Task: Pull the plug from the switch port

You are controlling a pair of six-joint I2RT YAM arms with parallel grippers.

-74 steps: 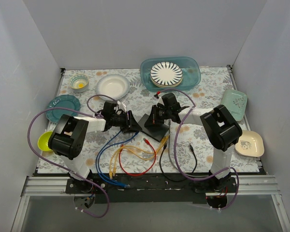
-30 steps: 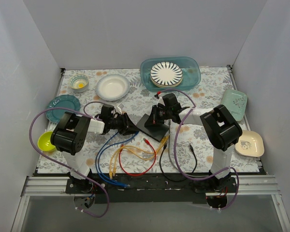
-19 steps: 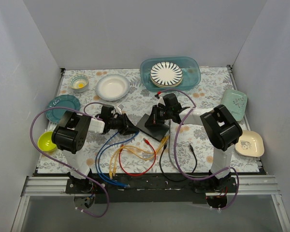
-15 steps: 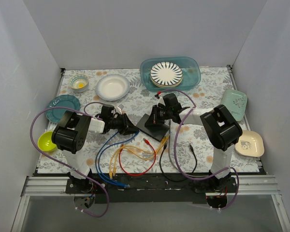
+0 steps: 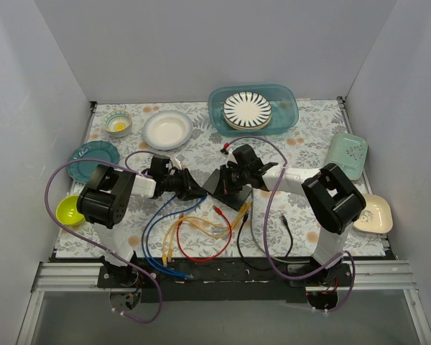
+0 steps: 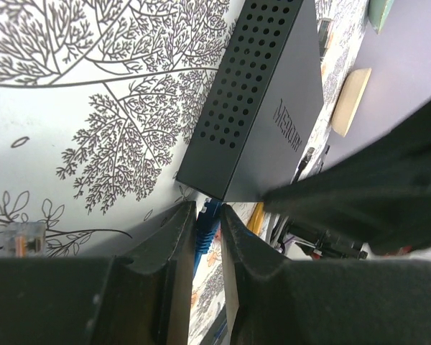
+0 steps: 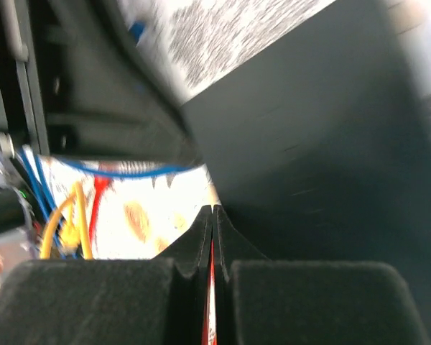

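Flower-patterned table (image 5: 201, 147), both arms reaching toward its middle. The switch (image 5: 230, 195) (image 6: 266, 108) (image 7: 330, 144), a flat black box with a perforated side wall, lies near the table's centre between the two grippers, with loose cables (image 5: 201, 228) on the cloth just in front of it. The right gripper (image 5: 227, 182) (image 7: 212, 210) sits over the switch's top face with its fingers pressed flat together, pad against pad; whether the tips touch the box cannot be told. The left gripper (image 5: 195, 191) (image 6: 207, 212) lies low at the switch's left corner, its fingers drawn to a narrow gap that pinches the blue plug (image 6: 205, 228). The plug sits just beside the box's corner; whether it is seated in a port cannot be told. Its blue cable (image 5: 152, 230) trails toward the arm bases.
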